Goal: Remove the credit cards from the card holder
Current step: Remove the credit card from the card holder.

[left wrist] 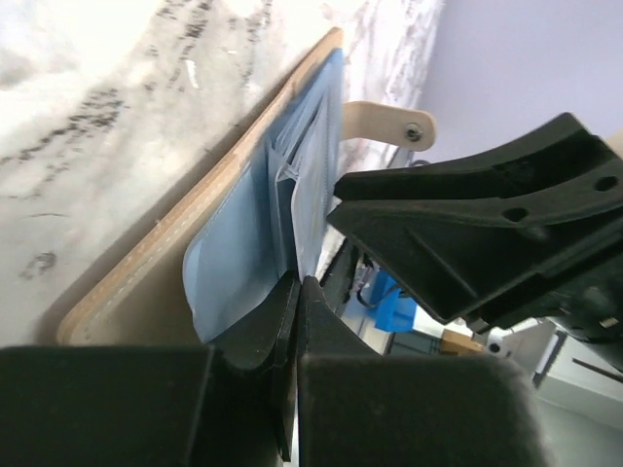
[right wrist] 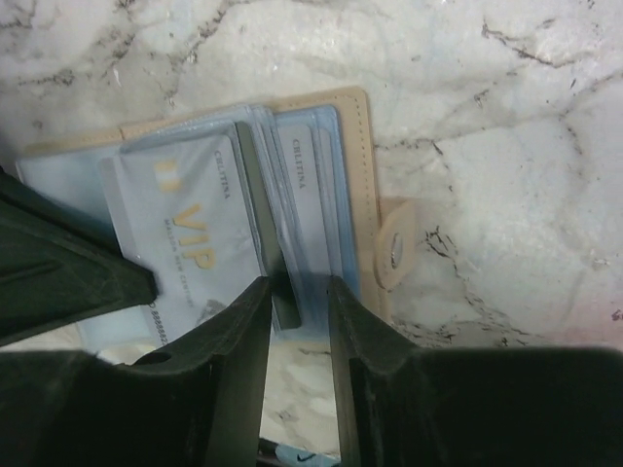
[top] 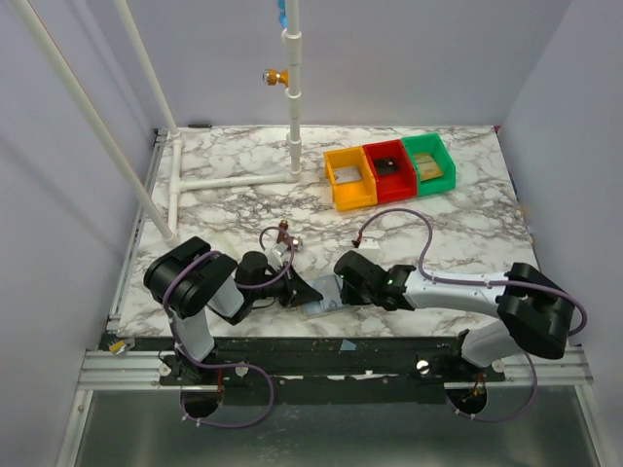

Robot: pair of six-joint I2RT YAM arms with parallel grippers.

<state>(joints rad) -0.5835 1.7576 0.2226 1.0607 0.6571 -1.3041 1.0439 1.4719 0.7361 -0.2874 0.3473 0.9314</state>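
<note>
I see the card holder (top: 321,305) lying open at 6 o'clock on the counter (top: 234,195). Only the right wrist view shows the cards (right wrist: 185,233) in its clear sleeves. My left end effector (left wrist: 297,284) is clamped on a sleeve leaf; my right end effector (right wrist: 297,290) stands narrowly parted over the sleeves' edge. At 1 o'clock a yellow bin (top: 350,180), red bin (top: 389,171) and green bin (top: 429,162) each hold something small.

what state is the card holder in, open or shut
Open: the card holder lies spread on the marble table, snap tab unfastened off to one side, clear sleeves fanned out with a VIP card showing.
</note>
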